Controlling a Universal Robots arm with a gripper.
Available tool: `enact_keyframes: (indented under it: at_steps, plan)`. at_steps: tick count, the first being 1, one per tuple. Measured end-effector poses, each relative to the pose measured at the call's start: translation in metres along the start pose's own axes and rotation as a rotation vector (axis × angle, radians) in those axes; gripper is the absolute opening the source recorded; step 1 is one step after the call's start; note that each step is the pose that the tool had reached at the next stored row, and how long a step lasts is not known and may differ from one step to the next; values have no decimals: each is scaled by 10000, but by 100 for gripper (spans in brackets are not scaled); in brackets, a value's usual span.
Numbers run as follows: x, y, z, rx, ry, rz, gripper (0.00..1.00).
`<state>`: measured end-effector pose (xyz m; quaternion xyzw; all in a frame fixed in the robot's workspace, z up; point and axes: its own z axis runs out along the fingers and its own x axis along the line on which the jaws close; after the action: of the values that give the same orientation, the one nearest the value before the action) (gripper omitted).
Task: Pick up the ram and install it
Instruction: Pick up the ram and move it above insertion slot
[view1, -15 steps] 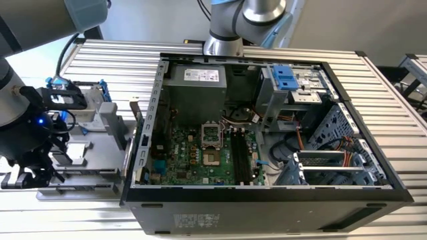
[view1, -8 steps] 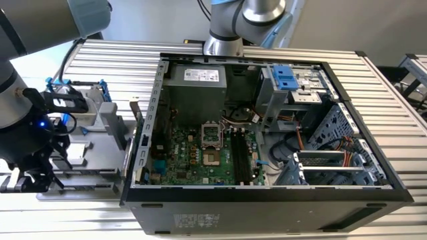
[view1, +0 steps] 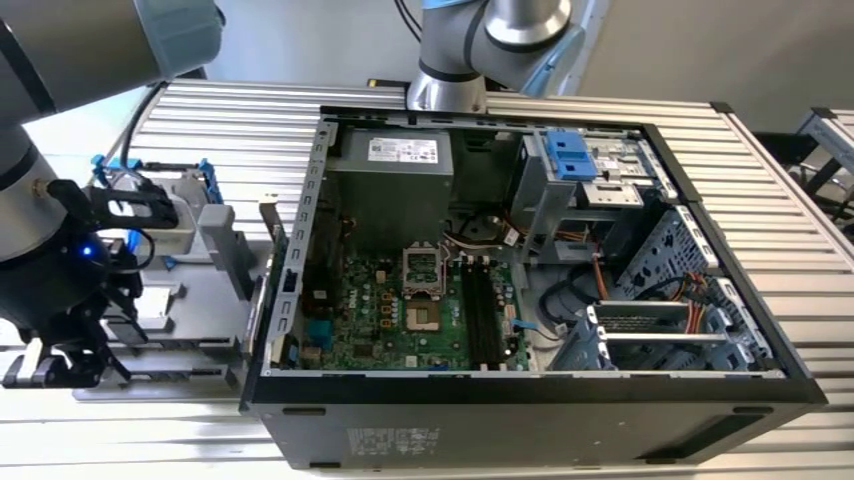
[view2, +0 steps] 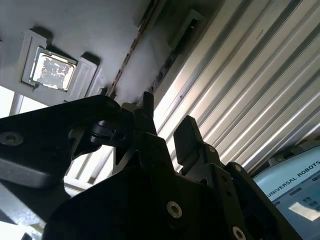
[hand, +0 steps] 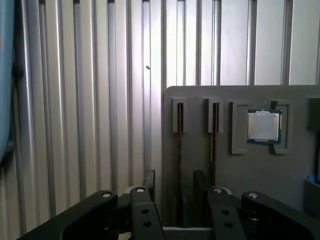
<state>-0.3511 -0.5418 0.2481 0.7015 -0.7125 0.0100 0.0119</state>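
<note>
Grey plastic tray (view1: 200, 240) sits on the ribbed metal table (view1: 747, 200) at the exterior view's left, just beside the open computer case (view1: 534, 400). The gripper (view1: 67, 365) hangs over the tray's near end. The black memory slots (view1: 481, 310) lie inside the case, well apart from it toward the exterior view's right.

In the second wrist view the gripper (view2: 167, 120) has its two black fingers (view2: 187, 132) parted and gripping nothing. The ram (view2: 131, 50) shows as a thin dark strip set edge-up in the tray, running straight away from the gap. The small square chip (view2: 50, 70) is seated off to one side of it.

In the first wrist view the relation is plainest. The gripper (hand: 174, 177) straddles the ram (hand: 179, 150), one finger facing each flat side, with a gap on both sides. The stick's long axis runs from the fingers toward the far end of its slot, parallel to the table's ribs (so the jaws, I judge, would close across its thin dimension). A second stick (hand: 214, 145) stands in the neighbouring slot, just outside one finger, with the chip (hand: 264, 125) beyond it.
</note>
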Motion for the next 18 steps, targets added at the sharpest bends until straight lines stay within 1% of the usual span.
enact_keyframes:
  at_steps: [1,2,4,9,11,13,16,18]
  plan:
    - [0,0,5,57,-9,4,100]
    - [-1,-1,20,80,-18,12,100]
    - [-1,0,44,77,-29,70,100]
    - [-3,-1,83,49,-92,408,100]
    - [-1,-1,102,45,-122,427,100]
    - [1,-1,126,42,-160,427,100]
    - [3,-1,165,42,-254,371,100]
    - [3,-1,186,41,-304,279,100]
